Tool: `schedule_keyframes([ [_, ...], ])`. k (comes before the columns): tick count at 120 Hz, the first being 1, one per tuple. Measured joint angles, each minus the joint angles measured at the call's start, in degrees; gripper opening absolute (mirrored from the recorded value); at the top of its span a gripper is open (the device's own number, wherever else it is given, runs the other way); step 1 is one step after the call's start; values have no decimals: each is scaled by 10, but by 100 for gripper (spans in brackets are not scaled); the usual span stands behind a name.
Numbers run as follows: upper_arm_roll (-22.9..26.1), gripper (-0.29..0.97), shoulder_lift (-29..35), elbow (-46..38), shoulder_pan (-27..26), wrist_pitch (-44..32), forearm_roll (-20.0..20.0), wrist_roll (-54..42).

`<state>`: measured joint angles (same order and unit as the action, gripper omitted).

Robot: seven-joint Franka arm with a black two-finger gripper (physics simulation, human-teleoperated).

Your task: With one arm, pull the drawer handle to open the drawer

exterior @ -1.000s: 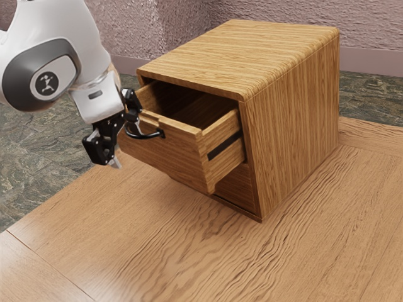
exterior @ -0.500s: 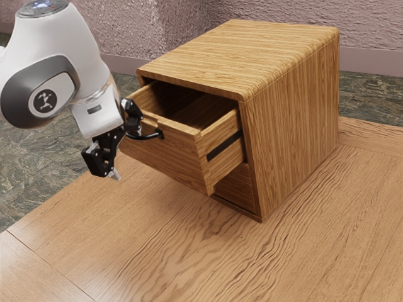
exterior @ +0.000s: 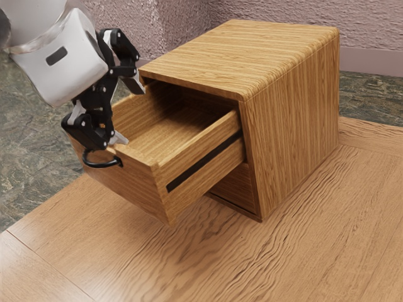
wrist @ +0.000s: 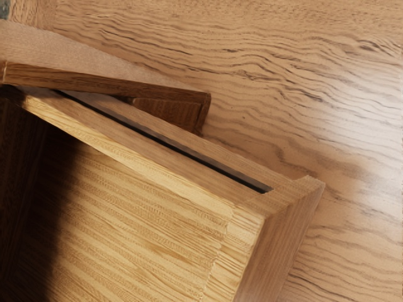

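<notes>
Drawer point(exterior: 165, 139): stood pulled well out of the cabinet point(exterior: 286, 94), front toward the exterior view's left; its far inner corner lay in shadow.
Handle point(exterior: 101, 163): a dark loop on the drawer front, partly hidden behind the lower finger.
Hand point(exterior: 126, 112): fingers apart, above the drawer's front edge; contact with the handle could not be made out.
Arm: cut off at the frame's upper left.
Desk point(exterior: 283, 251): wood, carrying the cabinet.
</notes>
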<state>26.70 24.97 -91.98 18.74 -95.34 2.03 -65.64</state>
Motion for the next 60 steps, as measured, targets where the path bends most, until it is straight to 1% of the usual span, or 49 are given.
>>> schedule_keyframes([
  [4, 32, 60, -50, 54, -2, 18, 5, 31],
  [8, 51, 61, -87, 93, -3, 36, 11, 62],
  [12, 62, 62, -117, 124, -4, 55, 16, 94],
  [17, 63, 63, -137, 143, -6, 76, 21, 134],
  [21, 22, 63, -155, 151, -38, 89, 24, 163],
  [25, -47, 64, -180, 160, -87, 98, 26, 191],
  [27, -79, 64, -192, 163, -103, 100, 26, 205],
  [31, -128, 64, -211, 166, -113, 103, 27, 230],
  [35, -159, 65, -224, 169, -107, 106, 28, 254],
  [43, -181, 65, -234, 177, -66, 112, 29, 302],
  [52, -186, 65, -237, 183, -19, 122, 29, 355],
  [60, -188, 66, -239, 183, 11, 130, 30, 398],
])
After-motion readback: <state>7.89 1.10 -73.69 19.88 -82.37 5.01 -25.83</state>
